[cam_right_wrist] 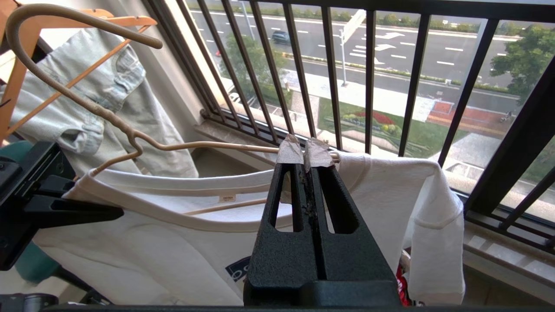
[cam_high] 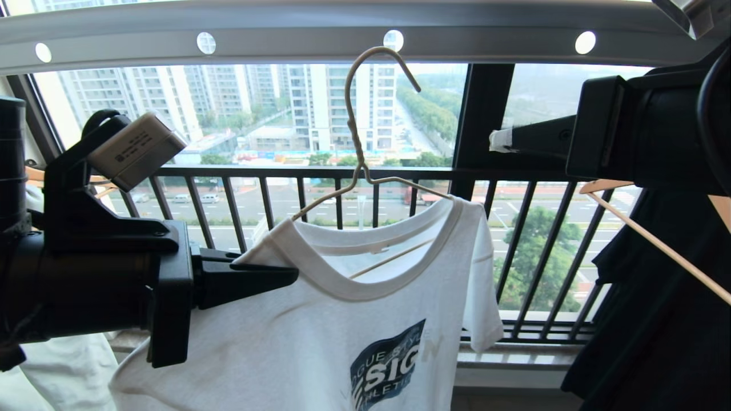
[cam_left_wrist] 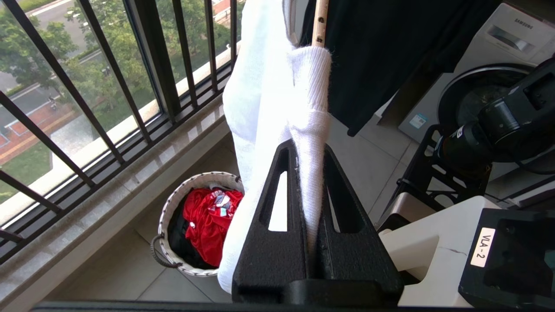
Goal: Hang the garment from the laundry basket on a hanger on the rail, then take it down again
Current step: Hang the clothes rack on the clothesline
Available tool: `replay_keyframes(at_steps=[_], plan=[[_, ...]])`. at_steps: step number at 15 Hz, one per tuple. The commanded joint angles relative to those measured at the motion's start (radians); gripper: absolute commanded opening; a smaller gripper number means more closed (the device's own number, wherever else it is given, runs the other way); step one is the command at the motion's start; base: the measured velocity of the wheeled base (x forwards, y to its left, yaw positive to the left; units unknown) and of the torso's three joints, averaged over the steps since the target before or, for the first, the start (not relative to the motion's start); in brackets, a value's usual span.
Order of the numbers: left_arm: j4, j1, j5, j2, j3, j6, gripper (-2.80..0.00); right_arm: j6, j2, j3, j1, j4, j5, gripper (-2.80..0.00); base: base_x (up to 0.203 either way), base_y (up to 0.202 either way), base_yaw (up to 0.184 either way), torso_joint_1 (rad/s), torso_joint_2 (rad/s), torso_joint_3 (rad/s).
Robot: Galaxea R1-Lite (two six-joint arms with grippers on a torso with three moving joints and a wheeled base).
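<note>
One gripper holds the load up in front of the barred window. The left gripper [cam_left_wrist: 310, 156] is clamped on the white T-shirt [cam_high: 320, 319] at its shoulder by the collar, with a fold of white cloth squeezed between its black fingers [cam_left_wrist: 277, 225]. The right gripper [cam_right_wrist: 305, 158] has its taped fingertips pressed together near the other shoulder, where the arm of the wire hanger [cam_high: 357, 142] runs into the shirt; they pinch neither the wire nor the cloth.

The T-shirt is draped on the wire hanger, collar open toward the camera, with the dark blue chest print facing the robot. The hanger's hook [cam_high: 377, 63] stands up free in front of the window, just below the long pale rail [cam_high: 285, 31] with its row of round holes, and is not hooked on it.

On the tiled floor by the window sill, below the shirt, stands the small woven laundry basket [cam_left_wrist: 167, 216], with a red cloth [cam_left_wrist: 208, 221] bunched inside. To the robot's right a dark garment [cam_high: 657, 319] hangs on a light wooden hanger [cam_high: 657, 240]. To its left, in the right wrist view, a pale denim piece [cam_right_wrist: 99, 112] hangs on another wooden hanger [cam_right_wrist: 26, 65]. A washing machine [cam_left_wrist: 490, 65] stands behind the dark garment in the left wrist view.
</note>
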Motion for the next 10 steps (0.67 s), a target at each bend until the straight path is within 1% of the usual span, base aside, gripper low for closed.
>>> replay_keyframes(at_steps=[1,6,10], plan=[[-0.001,-0.003,-0.004,-0.002,0.0,0.0,-2.8,0.001,-0.005,0.005,0.0,0.001,-0.001,-2.8,0.0,0.0,0.0,0.129,-0.25,-0.133],[-0.002,-0.011,-0.005,-0.01,-0.001,0.001,-2.8,-0.007,-0.014,0.013,0.002,0.001,-0.001,-2.8,0.0,0.0,0.0,0.102,-0.2,-0.108],[-0.004,-0.022,-0.004,-0.013,0.002,0.0,-2.8,-0.015,-0.031,0.032,0.006,-0.006,0.011,-2.8,0.0,0.0,0.0,0.066,-0.14,-0.066]])
